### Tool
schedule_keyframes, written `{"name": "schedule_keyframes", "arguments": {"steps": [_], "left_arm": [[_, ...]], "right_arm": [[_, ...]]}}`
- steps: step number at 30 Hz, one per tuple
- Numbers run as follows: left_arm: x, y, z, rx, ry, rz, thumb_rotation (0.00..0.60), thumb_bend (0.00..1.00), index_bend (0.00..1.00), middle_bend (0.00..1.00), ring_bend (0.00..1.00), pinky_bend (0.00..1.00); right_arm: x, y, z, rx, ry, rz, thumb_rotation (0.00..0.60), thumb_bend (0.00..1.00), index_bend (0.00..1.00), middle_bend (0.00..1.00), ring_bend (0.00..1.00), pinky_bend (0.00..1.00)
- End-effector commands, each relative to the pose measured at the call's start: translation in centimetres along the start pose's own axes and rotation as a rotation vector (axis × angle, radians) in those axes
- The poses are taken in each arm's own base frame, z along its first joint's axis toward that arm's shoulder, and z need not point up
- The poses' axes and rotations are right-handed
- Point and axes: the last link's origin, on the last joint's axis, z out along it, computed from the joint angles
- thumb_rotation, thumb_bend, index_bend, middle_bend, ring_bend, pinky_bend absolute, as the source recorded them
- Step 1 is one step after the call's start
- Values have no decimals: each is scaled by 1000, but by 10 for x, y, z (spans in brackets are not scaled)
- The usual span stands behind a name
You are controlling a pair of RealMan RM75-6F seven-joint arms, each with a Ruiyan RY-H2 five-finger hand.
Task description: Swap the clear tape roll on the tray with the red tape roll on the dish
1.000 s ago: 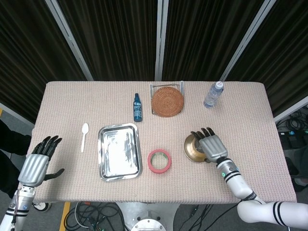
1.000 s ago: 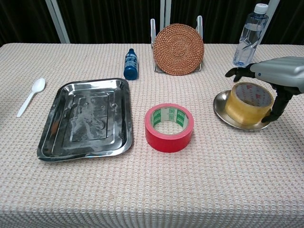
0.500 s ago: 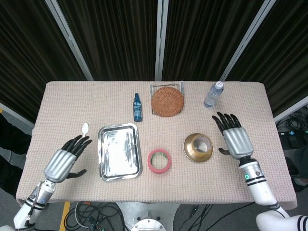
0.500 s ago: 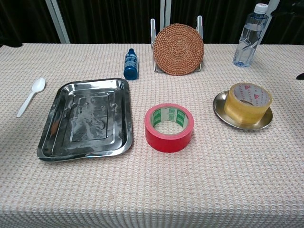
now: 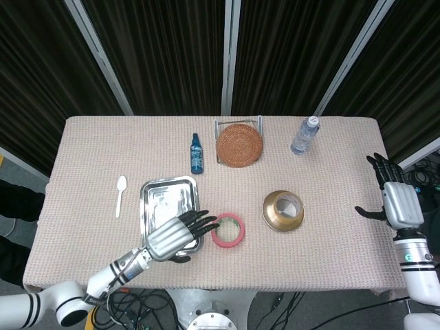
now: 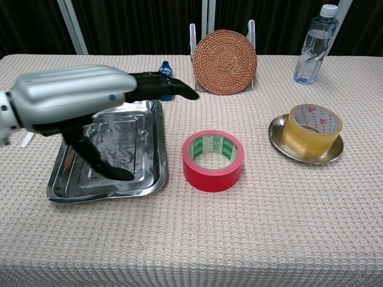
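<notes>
1. Tape rolls number two: your red tape roll lies on the table beside the steel tray, and the clear yellowish roll sits in the brass dish.
2. Your left hand hovers over the tray, fingers spread, empty.
3. Only the head view shows your right hand, fingers apart, at the table's right edge.

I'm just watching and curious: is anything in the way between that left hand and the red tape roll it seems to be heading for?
Nothing visible. The left hand hovers open over the tray, its fingers pointing at the red tape roll beside it. Only bare tablecloth lies between; the tray itself is empty.
</notes>
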Motion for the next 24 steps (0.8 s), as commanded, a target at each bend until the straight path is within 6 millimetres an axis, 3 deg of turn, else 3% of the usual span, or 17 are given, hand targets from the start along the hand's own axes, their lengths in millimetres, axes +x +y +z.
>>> {"name": "schedule_keyframes", "arguments": {"steps": [1,9,18,24], "left_arm": [[-2,7,30,-45,-24,8,600,110,72,50,1,161],[-20,5,76,-68,-118,74,600,110,72,45,0,161],[-28,-4,105,-38,-176,94,600,110,72,38,0,160],[-30,-9,109,-31,-203,112,600,111,72,37,0,160]], "right_arm": [[4,21,-6,-37,5,5,600,0,0,0,0,0],[8,39,-16,-46,31,29,600,0,0,0,0,0],[11,48,-24,-45,38,39,600,0,0,0,0,0],[10,50,-24,-47,34,41,600,0,0,0,0,0]]}}
